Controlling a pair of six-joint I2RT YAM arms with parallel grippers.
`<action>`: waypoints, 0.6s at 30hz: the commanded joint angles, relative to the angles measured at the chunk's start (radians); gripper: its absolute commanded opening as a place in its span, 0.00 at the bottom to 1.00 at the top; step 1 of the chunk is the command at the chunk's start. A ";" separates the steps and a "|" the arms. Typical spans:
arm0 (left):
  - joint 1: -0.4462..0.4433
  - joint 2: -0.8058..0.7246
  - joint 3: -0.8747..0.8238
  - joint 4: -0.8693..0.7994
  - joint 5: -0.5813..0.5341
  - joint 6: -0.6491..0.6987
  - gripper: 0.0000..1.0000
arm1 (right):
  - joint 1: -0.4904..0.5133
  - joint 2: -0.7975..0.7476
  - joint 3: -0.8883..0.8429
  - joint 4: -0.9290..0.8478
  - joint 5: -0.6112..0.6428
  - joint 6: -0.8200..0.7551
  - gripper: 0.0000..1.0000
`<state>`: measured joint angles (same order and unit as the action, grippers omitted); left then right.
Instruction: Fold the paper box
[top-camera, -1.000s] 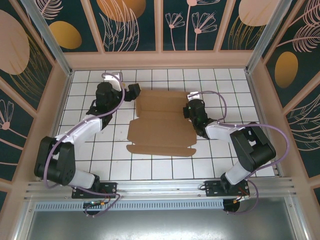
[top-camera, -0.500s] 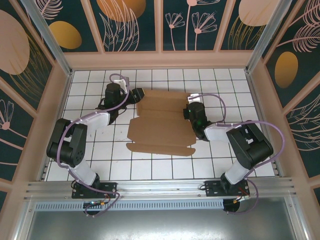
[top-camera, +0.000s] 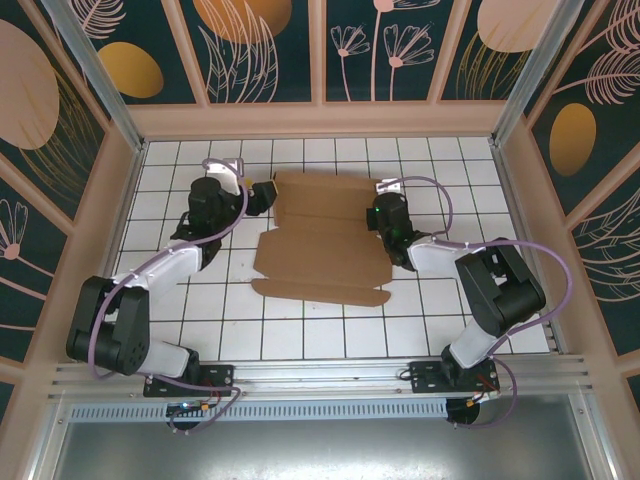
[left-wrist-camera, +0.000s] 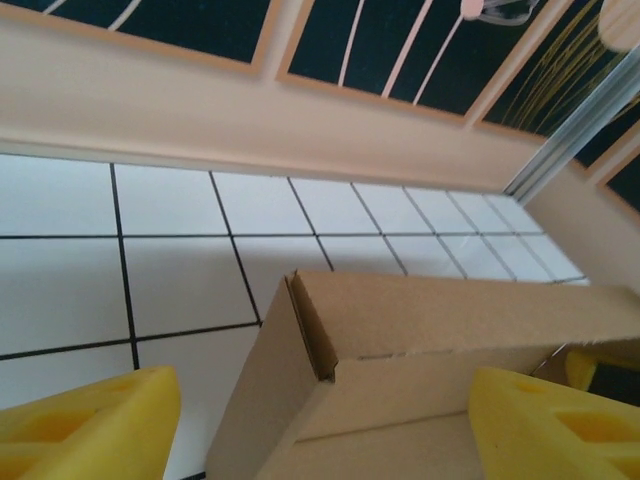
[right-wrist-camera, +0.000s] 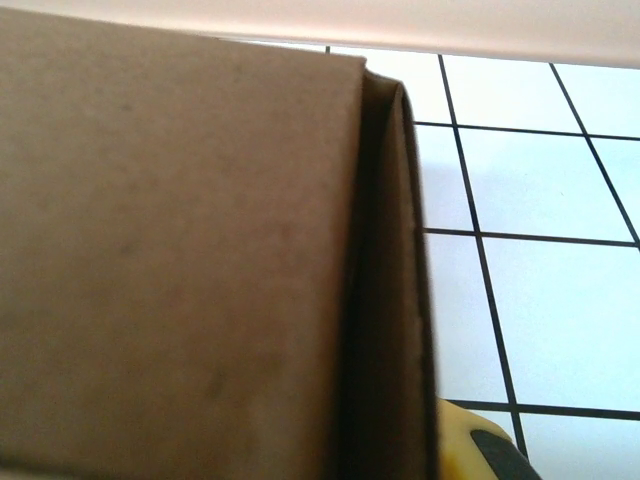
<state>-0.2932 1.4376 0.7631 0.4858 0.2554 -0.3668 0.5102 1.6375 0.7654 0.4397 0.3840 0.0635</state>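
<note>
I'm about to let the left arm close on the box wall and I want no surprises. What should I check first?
1. The left gripper is open: ok; its yellow fingers stand wide apart.
2. The far left corner of the paper box sits in that gap: ok.
3. The fingers are clear of the cardboard: cannot tell; the contact area is below the frame.
4. The right gripper steadies the box's right end: ok; it is shut, apparently on cardboard.
5. The near flap is folded up: not ok; it lies flat on the table.
</note>
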 joint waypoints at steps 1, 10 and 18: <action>-0.034 0.045 -0.027 -0.042 -0.037 0.108 0.74 | -0.005 0.014 0.038 -0.022 -0.018 0.039 0.00; -0.062 0.232 0.090 -0.080 -0.092 0.132 0.65 | -0.007 0.011 0.058 -0.059 -0.050 0.047 0.00; -0.069 0.337 0.172 -0.107 -0.176 0.156 0.44 | -0.006 0.004 0.077 -0.101 -0.075 0.066 0.00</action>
<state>-0.3557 1.7420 0.8967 0.3943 0.1272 -0.2379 0.5102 1.6379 0.8093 0.3462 0.3302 0.0925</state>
